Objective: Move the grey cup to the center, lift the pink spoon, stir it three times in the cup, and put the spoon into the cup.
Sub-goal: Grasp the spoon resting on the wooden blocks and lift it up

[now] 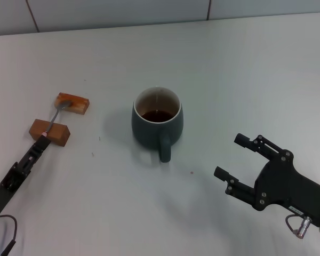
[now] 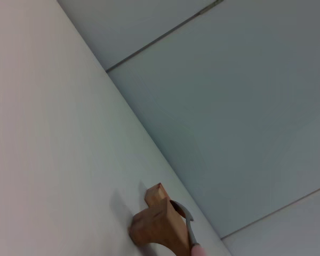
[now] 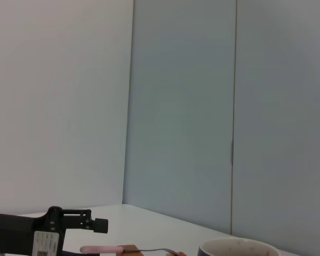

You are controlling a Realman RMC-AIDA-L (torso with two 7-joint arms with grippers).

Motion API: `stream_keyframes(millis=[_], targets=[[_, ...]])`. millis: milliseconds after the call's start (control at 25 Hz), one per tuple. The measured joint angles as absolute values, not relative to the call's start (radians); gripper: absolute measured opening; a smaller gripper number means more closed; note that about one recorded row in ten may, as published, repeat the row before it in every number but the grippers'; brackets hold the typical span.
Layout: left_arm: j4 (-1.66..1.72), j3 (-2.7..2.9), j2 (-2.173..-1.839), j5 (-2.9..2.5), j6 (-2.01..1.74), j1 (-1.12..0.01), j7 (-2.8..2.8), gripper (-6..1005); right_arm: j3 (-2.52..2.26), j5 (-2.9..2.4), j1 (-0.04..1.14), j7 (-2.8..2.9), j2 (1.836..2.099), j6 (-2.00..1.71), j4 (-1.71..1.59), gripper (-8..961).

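In the head view the grey cup (image 1: 157, 123) stands upright near the middle of the white table (image 1: 229, 69), its handle turned toward the robot and brown liquid in the bottom. Well to the left, the pink spoon (image 1: 55, 118) lies across two brown blocks (image 1: 50, 132) — its metal bowl on the farther one, its neck over the nearer. The left gripper (image 1: 41, 142) reaches in low from the left edge, its tip at the spoon's pink handle end just beside the nearer block; its fingers are not closed on the handle. The right gripper (image 1: 240, 157) hovers to the right of the cup, apart from it, fingers spread wide and holding nothing.

The left wrist view shows two brown blocks up close, with the spoon's silver neck (image 2: 189, 230) curving over them and a bit of pink handle.

The right wrist view catches the cup's rim (image 3: 239, 247) — and, farther off, the pink handle lying level beside the left gripper's dark body (image 3: 48, 229).
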State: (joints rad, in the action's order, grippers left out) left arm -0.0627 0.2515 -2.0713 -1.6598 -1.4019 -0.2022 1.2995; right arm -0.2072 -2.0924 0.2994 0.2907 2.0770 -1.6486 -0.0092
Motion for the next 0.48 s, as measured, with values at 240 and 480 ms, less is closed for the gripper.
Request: stream_keyframes(millis=[240,480], targets=[[-0.064,0.25,-2.071,-1.66,-1.402,-0.205,1.304,682,-0.207,-2.092,0.299,0.291,2.077,-1.648,-0.009,762],[-0.065,0.248,-2.071,-1.66,-1.394,-0.211,1.309,675,-0.209,-2.092,0.3,0.291,2.077,-1.648,-0.009,762]])
